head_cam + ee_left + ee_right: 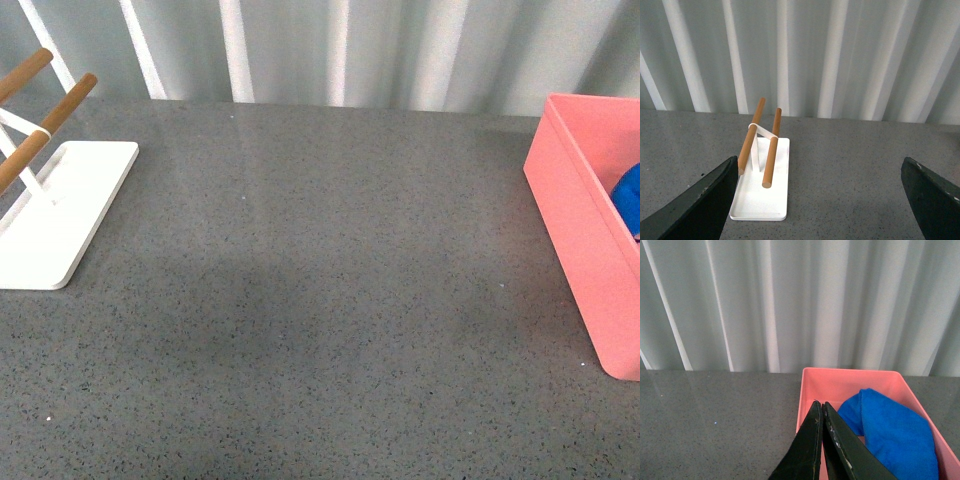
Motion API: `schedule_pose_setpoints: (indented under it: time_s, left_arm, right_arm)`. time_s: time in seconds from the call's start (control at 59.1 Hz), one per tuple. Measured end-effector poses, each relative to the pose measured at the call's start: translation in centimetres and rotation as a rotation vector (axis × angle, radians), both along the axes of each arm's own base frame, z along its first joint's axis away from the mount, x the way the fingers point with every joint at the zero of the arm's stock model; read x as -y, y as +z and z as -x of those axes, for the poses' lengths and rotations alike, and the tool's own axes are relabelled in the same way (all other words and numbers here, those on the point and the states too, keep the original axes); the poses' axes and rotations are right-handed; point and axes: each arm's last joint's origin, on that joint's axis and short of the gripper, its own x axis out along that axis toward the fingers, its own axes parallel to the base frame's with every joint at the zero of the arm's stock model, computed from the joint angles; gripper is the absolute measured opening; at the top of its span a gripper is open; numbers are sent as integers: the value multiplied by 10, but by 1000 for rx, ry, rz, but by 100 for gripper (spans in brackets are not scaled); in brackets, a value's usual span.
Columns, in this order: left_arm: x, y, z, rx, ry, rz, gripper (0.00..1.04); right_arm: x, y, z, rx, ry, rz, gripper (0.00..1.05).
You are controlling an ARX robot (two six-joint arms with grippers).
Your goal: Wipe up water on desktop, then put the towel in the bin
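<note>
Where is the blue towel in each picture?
Front view: just a bit of the towel peeks out of the pink bin at the right edge.
Left wrist view: not in it.
Right wrist view: the towel lies inside the bin, just past the shut right jaws.
Shared landmark: the speckled grey desktop and the ribbed white wall.

Towel (892, 432) lying inside bin (580, 230), at right edge of desktop (320, 300). Rack (55, 215) standing on desktop at far left, well apart from bin, bars (760, 142) raised above its base. Corrugated wall (330, 50) behind desktop, running along whole back edge.
</note>
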Motion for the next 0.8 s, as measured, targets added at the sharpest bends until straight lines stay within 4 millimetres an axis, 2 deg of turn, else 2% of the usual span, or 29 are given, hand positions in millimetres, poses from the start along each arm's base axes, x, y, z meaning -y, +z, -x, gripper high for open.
schedule_pose_setpoints:
  time_s: [0.152, 0.406, 0.44, 0.474, 0.66, 0.796]
  left_arm:
    - [0, 0, 0, 0, 0, 0, 98]
    - [0, 0, 0, 1, 0, 0, 98]
    - [0, 0, 0, 1, 0, 0, 98]
    - [0, 0, 0, 1, 0, 0, 98]
    - [0, 0, 0, 1, 0, 0, 98]
    - [0, 0, 0, 1, 0, 0, 98]
  right_arm:
    - [0, -3, 11, -10, -3, 0, 3]
    - [0, -3, 12, -6, -3, 0, 4]
    - [0, -3, 12, -6, -3, 0, 9]
    - [0, -3, 12, -6, -3, 0, 19]
    - [0, -3, 12, -6, -3, 0, 50]
    - [0, -3, 12, -6, -3, 0, 83]
